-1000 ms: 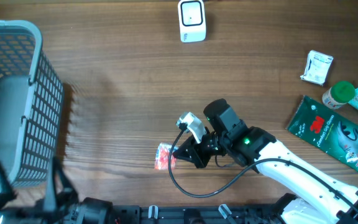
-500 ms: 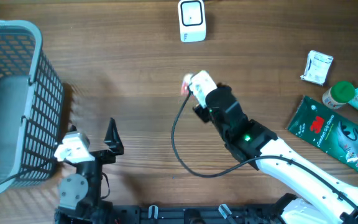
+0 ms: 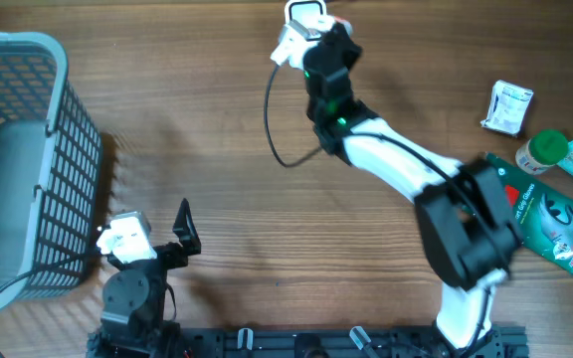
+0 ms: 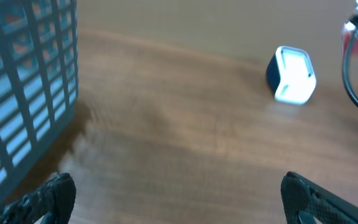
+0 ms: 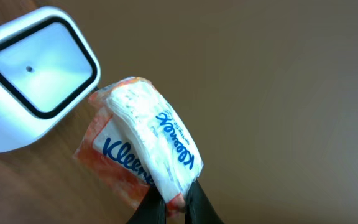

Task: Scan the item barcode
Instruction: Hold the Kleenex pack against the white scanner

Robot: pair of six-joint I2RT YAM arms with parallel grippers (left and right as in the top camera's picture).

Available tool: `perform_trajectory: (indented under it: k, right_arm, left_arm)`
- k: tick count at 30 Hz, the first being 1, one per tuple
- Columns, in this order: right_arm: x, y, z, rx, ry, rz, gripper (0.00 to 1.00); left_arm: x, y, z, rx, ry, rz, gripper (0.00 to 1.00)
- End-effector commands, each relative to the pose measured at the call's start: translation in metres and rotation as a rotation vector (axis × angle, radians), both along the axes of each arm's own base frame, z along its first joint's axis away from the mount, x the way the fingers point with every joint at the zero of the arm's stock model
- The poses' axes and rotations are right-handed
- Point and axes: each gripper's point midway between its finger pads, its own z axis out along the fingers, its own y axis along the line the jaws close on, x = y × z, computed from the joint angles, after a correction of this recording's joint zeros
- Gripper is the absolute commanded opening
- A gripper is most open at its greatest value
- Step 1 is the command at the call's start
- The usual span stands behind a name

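**Right wrist view.** We see the right gripper [image 5: 171, 202] with its fingers pinched shut on the lower edge of the Kleenex tissue pack [image 5: 145, 155]. The pack is tilted and sits just beside the scanner [image 5: 33, 74], overlapping the scanner's lower right corner in this view. We cannot tell whether pack and scanner touch. The scanner's dark-rimmed window is pale and lit.

**Overhead view.** The right arm [image 3: 396, 169] reaches across the table [image 3: 217, 129] to the scanner at the far edge, and its wrist covers most of the scanner. Well apart from the scanner, toward the right edge, lie a green packet [image 3: 540, 214], a green-lidded bottle [image 3: 542, 151] and a small white packet [image 3: 510, 106].

**Left wrist view.** We see the left gripper [image 4: 174, 186] with its fingers spread wide and nothing between them. It is well apart from the scanner, with the grey basket [image 4: 30, 93] close on its left.
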Motion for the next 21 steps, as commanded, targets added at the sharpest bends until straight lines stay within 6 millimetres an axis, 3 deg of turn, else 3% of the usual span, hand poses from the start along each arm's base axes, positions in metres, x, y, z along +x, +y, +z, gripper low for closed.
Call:
perform_trajectory:
  k: [1, 4, 6, 10, 12, 15, 18, 21]
  right_arm:
    - [0.02, 0.005, -0.031, -0.298, 0.058, 0.004, 0.04]
    - [0.035, 0.013, -0.044, -0.371, 0.053, 0.016, 0.04]
    - [0.043, 0.019, -0.051, -0.4, 0.044, 0.034, 0.04]
    - [0.065, 0.033, -0.066, -0.414, 0.032, 0.045, 0.04]
    - [0.068, 0.038, -0.081, -0.434, 0.07, 0.069, 0.04]
    - [0.068, 0.038, -0.083, -0.433, 0.075, 0.066, 0.04]
    - [0.065, 0.025, -0.068, -0.438, 0.064, -0.017, 0.04]
    - [0.062, 0.009, -0.01, -0.386, -0.008, -0.09, 0.04]
  left_arm:
    - [-0.009, -0.001, -0.028, 0.018, 0.113, -0.014, 1.0]
    - [-0.027, 0.003, -0.061, 0.053, 0.265, -0.014, 1.0]
    - [-0.034, 0.005, -0.073, 0.067, 0.324, -0.013, 1.0]
    - [-0.034, 0.005, -0.072, 0.066, 0.322, -0.013, 1.0]
    - [-0.034, 0.005, -0.072, 0.066, 0.322, -0.013, 1.0]
    - [-0.034, 0.005, -0.072, 0.066, 0.322, -0.013, 1.0]
    - [-0.034, 0.005, -0.072, 0.066, 0.322, -0.013, 1.0]
    - [-0.034, 0.005, -0.072, 0.066, 0.322, -0.013, 1.0]
